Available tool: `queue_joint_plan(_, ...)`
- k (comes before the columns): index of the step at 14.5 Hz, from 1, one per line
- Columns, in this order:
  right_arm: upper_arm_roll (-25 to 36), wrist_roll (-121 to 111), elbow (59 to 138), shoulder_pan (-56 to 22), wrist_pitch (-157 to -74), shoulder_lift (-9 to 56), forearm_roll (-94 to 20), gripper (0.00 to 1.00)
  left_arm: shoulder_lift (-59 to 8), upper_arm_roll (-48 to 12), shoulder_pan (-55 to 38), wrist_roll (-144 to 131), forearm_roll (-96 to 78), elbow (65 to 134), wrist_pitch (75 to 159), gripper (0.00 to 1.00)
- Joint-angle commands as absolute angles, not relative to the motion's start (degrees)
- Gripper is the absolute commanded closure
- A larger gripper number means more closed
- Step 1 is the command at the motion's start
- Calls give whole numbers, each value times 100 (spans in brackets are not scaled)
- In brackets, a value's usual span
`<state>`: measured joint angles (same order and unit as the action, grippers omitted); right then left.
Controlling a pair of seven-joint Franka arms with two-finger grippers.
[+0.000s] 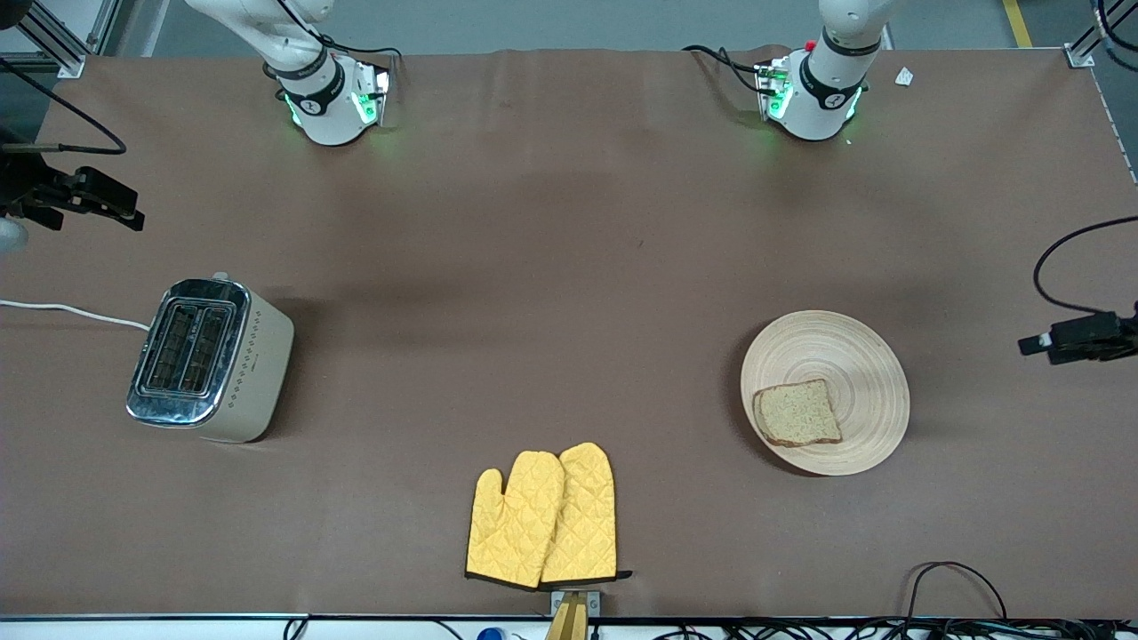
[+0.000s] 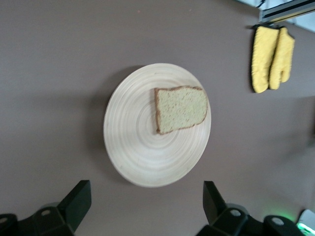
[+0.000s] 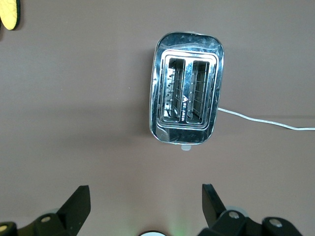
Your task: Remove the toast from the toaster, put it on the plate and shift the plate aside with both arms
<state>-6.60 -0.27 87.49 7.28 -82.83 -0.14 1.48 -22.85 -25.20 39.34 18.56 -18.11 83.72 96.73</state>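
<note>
The toast (image 1: 797,414) lies flat on the round pale wooden plate (image 1: 836,347), on the part of it nearer to the front camera, toward the left arm's end of the table. In the left wrist view the toast (image 2: 180,109) and the plate (image 2: 138,147) lie below my left gripper (image 2: 146,206), which is open and empty. In the front view my left gripper (image 1: 1080,338) hangs in the air beside the plate, at the table's end. My right gripper (image 1: 89,200) is up beside the toaster; the right wrist view shows it (image 3: 146,206) open and empty.
A cream and chrome toaster (image 1: 209,360) with two empty slots stands toward the right arm's end, with its white cord (image 1: 62,309) running off the table; it also shows in the right wrist view (image 3: 187,93). Two yellow quilted oven mitts (image 1: 544,520) lie near the table's front edge.
</note>
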Motion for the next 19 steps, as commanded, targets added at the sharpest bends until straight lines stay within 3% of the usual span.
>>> queue_joint_plan(1, -729, 26, 8719, 835, -8235, -9, 141, 0, -1558, -2969, 3911, 1171, -1023, 8561, 9501, 0)
queue_joint_plan(7, -729, 26, 8710, 879, -8235, 9, 141, 0, -950, -4244, 3911, -482, 464, 8561, 9141, 0)
queue_joint_plan(11, -729, 26, 8710, 888, -8235, 9, 141, 0, -730, -4272, 3920, -422, 677, 8473, 8930, 0)
queue_joint_plan(13, -729, 26, 8710, 896, -8244, 9, 132, 0, -581, -4027, 3606, -396, 773, 8271, 8886, 0)
queue_joint_plan(16, -729, 26, 8710, 914, -8235, 9, 132, 0, -291, -2422, 1878, -369, 984, 8271, 8571, 0)
queue_joint_plan(19, -729, 26, 8710, 914, -8235, 9, 132, 0, -115, -1523, 969, -343, 783, 8323, 8246, 0)
